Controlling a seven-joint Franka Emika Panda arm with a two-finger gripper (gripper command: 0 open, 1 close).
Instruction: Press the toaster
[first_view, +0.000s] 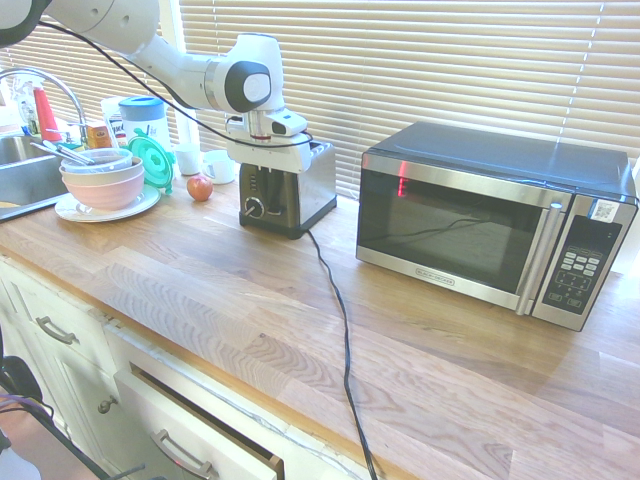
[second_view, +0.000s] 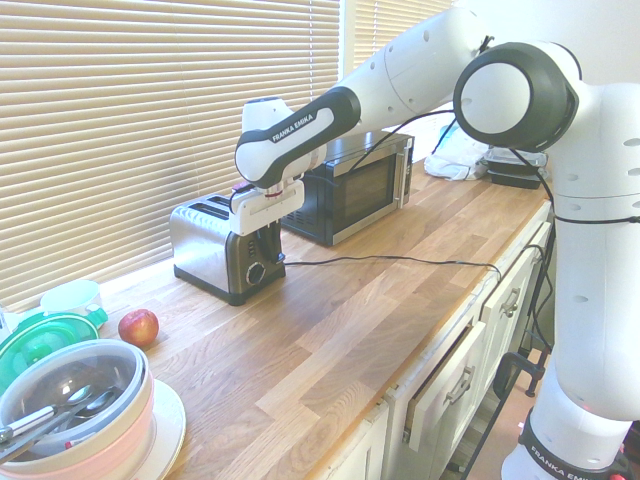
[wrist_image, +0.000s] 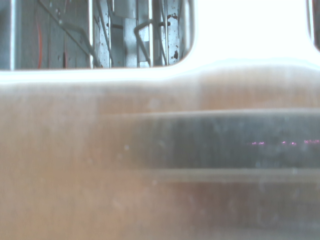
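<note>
First exterior view: toaster (first_view: 290, 190) sits far back on wooden counter (first_view: 400, 370), left of microwave (first_view: 495, 225), near window blinds. Gripper (first_view: 262, 178) squeezed shut, holds nothing, hangs down over black end panel by lever. Looks like press just starting or going on; can't tell if lever down yet. Wrist view: slots look empty. Far left, pink bowl (first_view: 103, 185) holds clear bowl with metal tools.

Toaster (first_view: 305, 190): lever and top of the black end panel hidden behind the robot's hand in both outside views; wrist view shows only a blurred steel top and one slot (wrist_image: 100, 32)
Microwave (first_view: 490, 225): button print too small to read
Sink (first_view: 20, 165): cut by the picture's edge
</note>
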